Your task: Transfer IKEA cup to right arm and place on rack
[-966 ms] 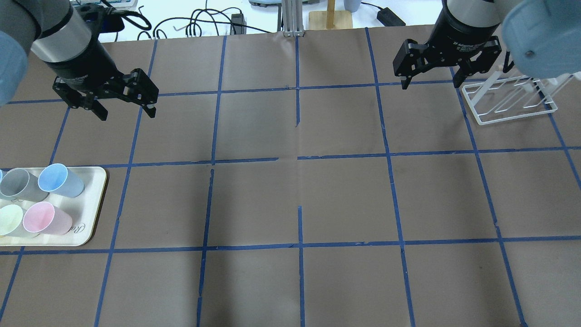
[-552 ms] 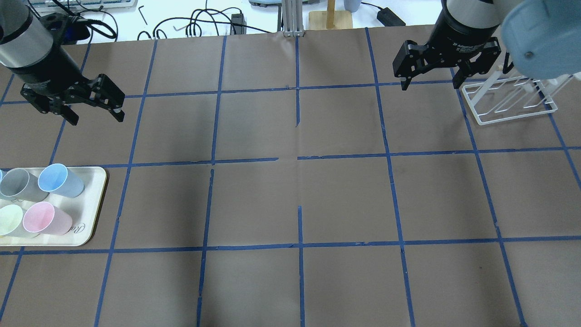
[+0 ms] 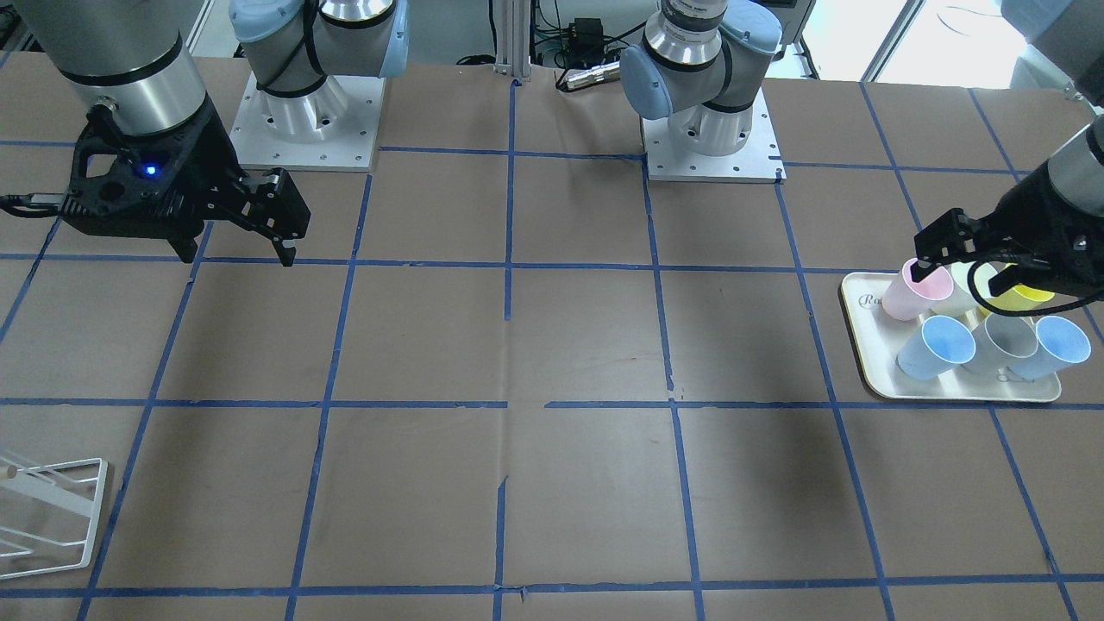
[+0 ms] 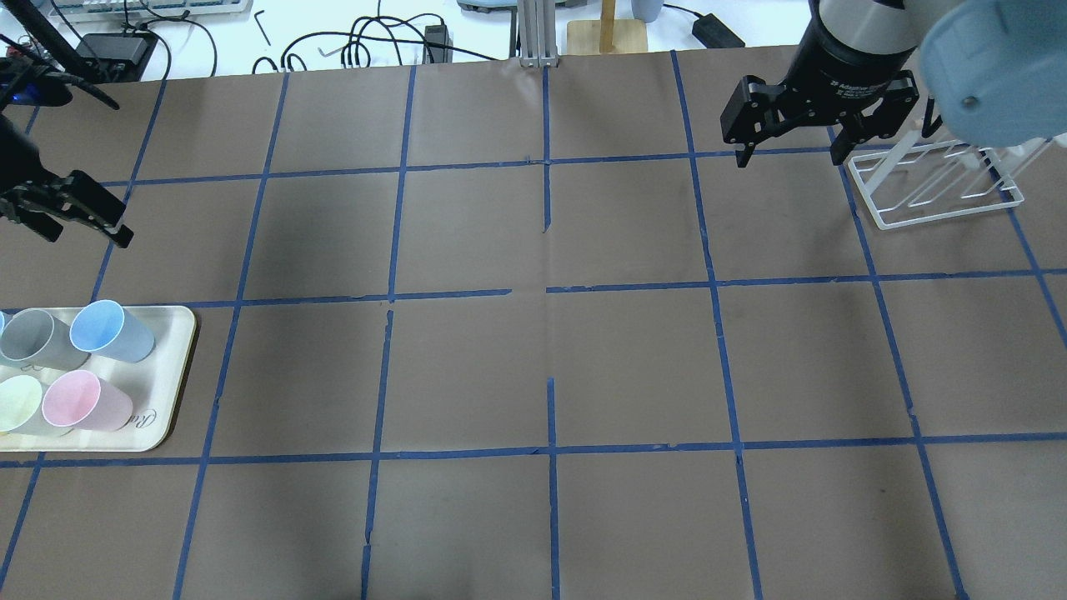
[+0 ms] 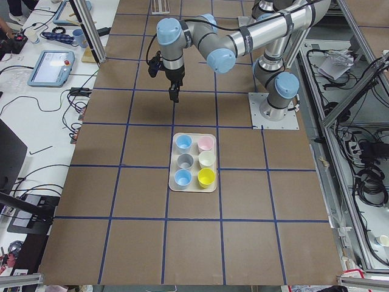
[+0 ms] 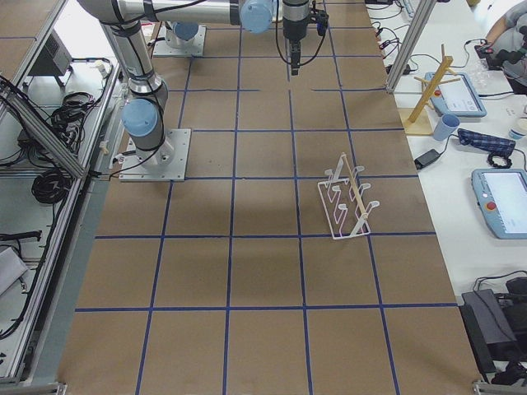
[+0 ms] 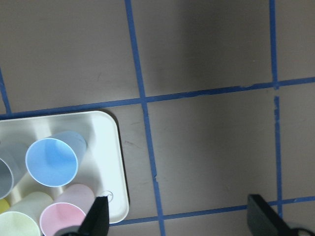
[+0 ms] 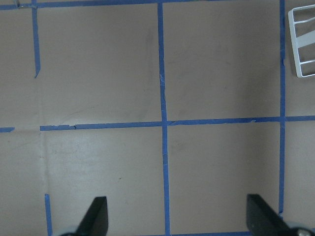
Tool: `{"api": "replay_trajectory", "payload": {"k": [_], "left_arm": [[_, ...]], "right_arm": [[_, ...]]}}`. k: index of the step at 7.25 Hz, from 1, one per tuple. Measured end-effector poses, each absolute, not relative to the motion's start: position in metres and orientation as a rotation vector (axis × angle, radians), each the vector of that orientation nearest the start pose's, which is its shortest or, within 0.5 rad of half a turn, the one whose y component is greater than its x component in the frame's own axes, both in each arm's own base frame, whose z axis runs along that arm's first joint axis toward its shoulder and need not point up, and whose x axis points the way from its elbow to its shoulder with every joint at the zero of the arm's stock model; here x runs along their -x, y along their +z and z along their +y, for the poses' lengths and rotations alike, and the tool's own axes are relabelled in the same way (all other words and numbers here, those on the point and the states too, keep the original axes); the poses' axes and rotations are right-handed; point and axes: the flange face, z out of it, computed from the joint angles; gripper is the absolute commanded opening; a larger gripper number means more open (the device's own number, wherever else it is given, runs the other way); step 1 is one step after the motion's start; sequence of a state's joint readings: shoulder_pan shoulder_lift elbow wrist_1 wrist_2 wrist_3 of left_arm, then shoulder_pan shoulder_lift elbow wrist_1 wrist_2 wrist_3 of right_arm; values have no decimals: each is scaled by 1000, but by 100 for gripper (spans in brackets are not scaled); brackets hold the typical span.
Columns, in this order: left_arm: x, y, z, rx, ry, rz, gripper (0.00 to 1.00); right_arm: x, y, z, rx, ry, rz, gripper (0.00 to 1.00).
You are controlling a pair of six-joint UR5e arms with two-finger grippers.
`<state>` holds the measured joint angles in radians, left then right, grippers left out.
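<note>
**Step in hand (judged): left arm approaches the cup for pick-up.**

1. State. The left gripper (image 4: 83, 233) hangs at the left edge of the overhead view, above the counter (image 4: 633, 367) and clear of every cup. Its jaws are spread and empty. The right gripper (image 4: 788, 157), at the upper right, is likewise spread and empty, and waits beside the rack (image 4: 934, 192).
2. Target. The cup (image 4: 108, 331) stands mouth-up on the tray (image 4: 167, 400), at lower left of the overhead view and nearest the tray's upper-right corner. A second blue cup (image 3: 1052, 345) stands in the same row. Which of the two is meant cannot be told.
3. Procedure. Centre the jaws over the cup before descending. The grey cup (image 4: 37, 337) stands just beside it and the pink cup (image 4: 83, 400) is near, so set the jaws along the free sides. Grip near the rim, leaving the lower body bare for the right gripper to take.
4. Caution. The cup is probably light, and it is tapered, so it may slip or tip under a skewed grip.

**Surface.** Brown paper with a grid of blue tape, torn in places.

**Room.** Cables and a wooden stand (image 4: 607, 33) lie beyond the counter's top edge.
</note>
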<state>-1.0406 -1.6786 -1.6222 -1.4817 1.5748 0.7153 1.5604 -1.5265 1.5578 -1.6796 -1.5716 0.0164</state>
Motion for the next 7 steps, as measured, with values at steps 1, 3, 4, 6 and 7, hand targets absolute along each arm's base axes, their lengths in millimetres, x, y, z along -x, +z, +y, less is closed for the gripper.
{"api": "replay_trajectory", "payload": {"k": [1, 3, 4, 6, 7], "left_arm": [[-182, 403, -518, -337, 90, 3163, 87], [-231, 364, -511, -450, 67, 3146, 86], [-246, 343, -511, -507, 44, 3123, 86], [-261, 307, -516, -596, 29, 3096, 85], [-265, 295, -520, -615, 35, 3098, 85]], "right_arm": [[-128, 483, -519, -45, -121, 3139, 100], [-128, 483, -519, -46, -123, 3137, 100], [-129, 483, -519, -45, -122, 3137, 100], [-129, 483, -519, -44, -120, 3138, 100], [-129, 483, -519, -45, -118, 3138, 100]]}}
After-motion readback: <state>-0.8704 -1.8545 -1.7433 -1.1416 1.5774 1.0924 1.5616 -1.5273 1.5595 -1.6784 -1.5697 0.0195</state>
